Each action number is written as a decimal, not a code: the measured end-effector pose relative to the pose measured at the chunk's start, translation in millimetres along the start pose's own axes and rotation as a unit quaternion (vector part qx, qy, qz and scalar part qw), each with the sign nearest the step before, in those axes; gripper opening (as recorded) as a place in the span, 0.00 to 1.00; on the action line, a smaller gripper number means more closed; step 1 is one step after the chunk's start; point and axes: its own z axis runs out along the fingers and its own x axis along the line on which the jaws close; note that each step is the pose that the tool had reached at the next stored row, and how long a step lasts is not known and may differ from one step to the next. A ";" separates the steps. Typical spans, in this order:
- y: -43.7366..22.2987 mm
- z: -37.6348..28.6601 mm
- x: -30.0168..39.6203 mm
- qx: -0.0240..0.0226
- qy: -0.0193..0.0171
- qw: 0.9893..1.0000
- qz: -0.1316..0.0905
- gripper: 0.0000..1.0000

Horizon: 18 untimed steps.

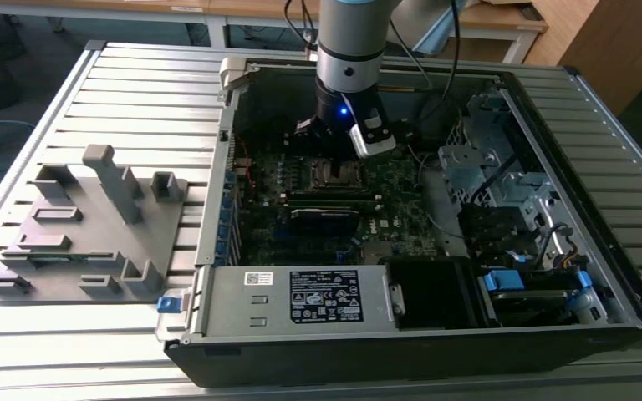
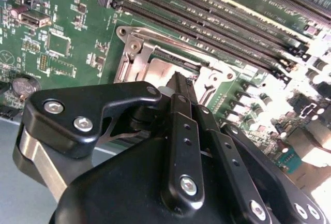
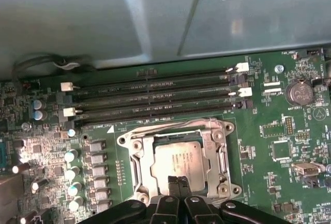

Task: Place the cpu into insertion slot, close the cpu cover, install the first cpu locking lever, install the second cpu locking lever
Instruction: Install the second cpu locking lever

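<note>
The cpu (image 3: 176, 158), a silvery-grey square, lies in the insertion slot (image 3: 123, 140) on the green motherboard. The cpu cover (image 3: 215, 154), a thin metal frame, lies flat around it with the chip showing through its window. A thin wire lever (image 3: 170, 124) runs along the socket side nearest the memory slots. My gripper (image 3: 178, 179) is shut with its black fingertips pressed together, nothing between them, right over the chip's edge. In the second wrist view the gripper (image 2: 178, 75) points down at the cover (image 2: 135, 53). In the exterior view the gripper (image 1: 338, 149) hangs over the socket (image 1: 334, 172) inside the case.
Several long black memory slots (image 3: 155, 100) run beside the socket. Capacitors (image 3: 72, 172) and a coin battery (image 3: 299, 92) flank it. The open computer case (image 1: 410, 351) walls in the board, with a power supply (image 1: 298, 296) at the front. A grey fixture plate (image 1: 87, 225) lies at the exterior view's left.
</note>
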 end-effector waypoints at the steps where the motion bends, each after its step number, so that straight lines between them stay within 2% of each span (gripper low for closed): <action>1: 0.3 0.0 0.1 0.000 0.000 1.000 0.000 0.11; 10: 6.3 0.6 -2.2 0.000 0.000 1.000 0.000 0.11; 18: 6.6 0.6 -2.4 0.000 0.000 1.000 0.000 0.11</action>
